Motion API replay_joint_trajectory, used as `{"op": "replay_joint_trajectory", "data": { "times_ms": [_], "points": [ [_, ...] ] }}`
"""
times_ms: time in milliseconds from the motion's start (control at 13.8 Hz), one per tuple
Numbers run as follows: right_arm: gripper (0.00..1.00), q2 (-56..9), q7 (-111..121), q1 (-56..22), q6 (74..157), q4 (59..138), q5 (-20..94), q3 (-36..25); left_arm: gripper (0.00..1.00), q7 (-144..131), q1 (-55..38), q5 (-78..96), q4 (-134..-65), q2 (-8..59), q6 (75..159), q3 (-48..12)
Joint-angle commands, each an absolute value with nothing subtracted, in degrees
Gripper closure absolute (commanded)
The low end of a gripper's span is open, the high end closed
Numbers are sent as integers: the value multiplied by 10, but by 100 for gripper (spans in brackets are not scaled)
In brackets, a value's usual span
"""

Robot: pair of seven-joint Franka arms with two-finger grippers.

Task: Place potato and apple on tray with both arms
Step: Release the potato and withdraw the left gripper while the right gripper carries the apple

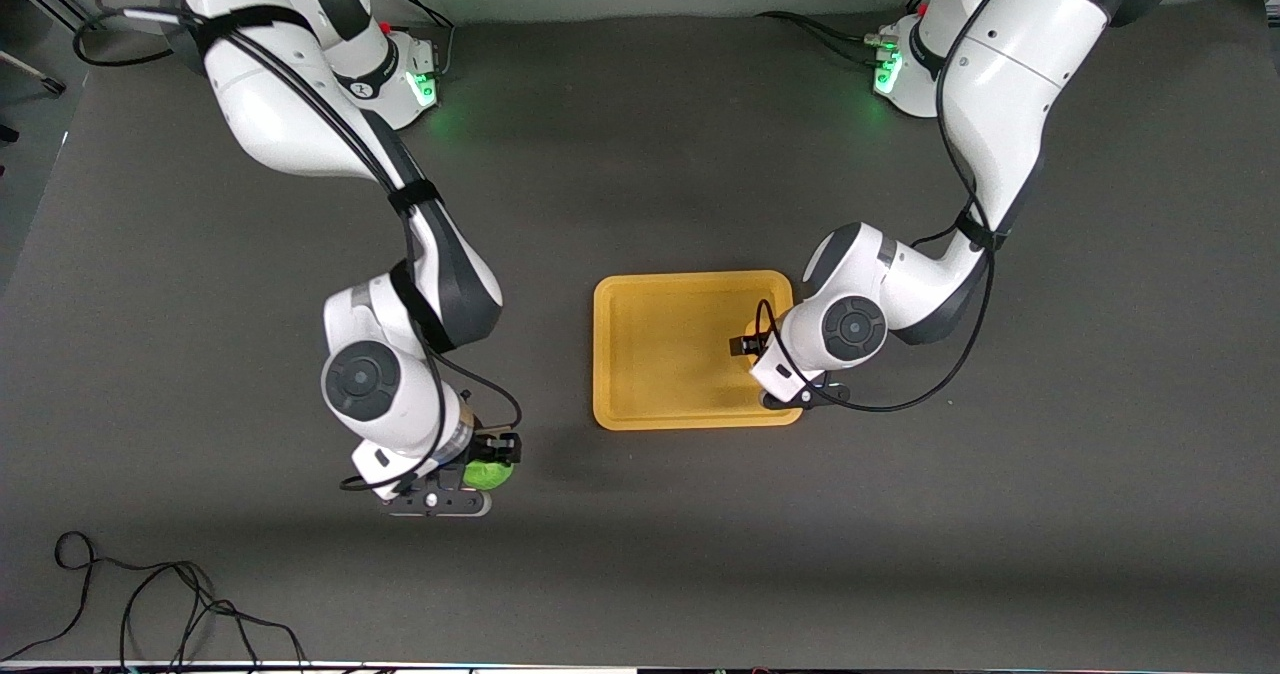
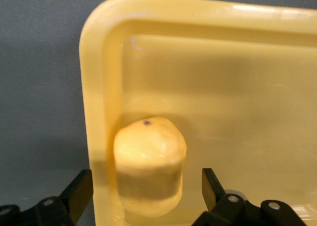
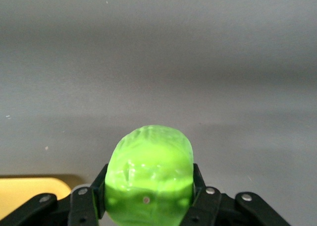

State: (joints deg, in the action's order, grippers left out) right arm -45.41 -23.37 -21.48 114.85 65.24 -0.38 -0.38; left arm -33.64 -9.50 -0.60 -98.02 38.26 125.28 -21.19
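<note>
The orange-yellow tray [image 1: 660,349] lies mid-table. The yellow-orange potato [image 2: 150,159] lies in the tray against its rim [image 2: 96,112], at the left arm's end. My left gripper [image 1: 748,342] is open just above it, with a finger [image 2: 79,194] on each side and apart from it; its midpoint shows in the left wrist view [image 2: 147,196]. In the front view the left wrist hides the potato. My right gripper [image 1: 490,466] is shut on the bright green apple [image 1: 487,475] over the bare mat toward the right arm's end. The right wrist view shows the apple [image 3: 150,166] between the jaws of that gripper [image 3: 150,198].
The table is a dark grey mat [image 1: 900,514]. Loose black cables [image 1: 150,594] lie near its edge closest to the front camera, at the right arm's end. A corner of the tray [image 3: 29,191] shows in the right wrist view.
</note>
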Motion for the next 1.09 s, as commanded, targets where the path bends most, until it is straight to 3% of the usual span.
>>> {"op": "replay_joint_trajectory", "data": {
  "times_ms": [0,508,1016],
  "points": [
    [67,-404,-238,-217,1104,670,-10,-4,1,-347,-92,-14,-970,338,1191,-206],
    [67,-262,-250,-234,912,672,-8,1,0,-125,77,-18,-969,192,1064,-206],
    [67,-250,-452,-375,927,682,-7,1,0,-66,135,-58,-970,72,987,-202]
  ]
}}
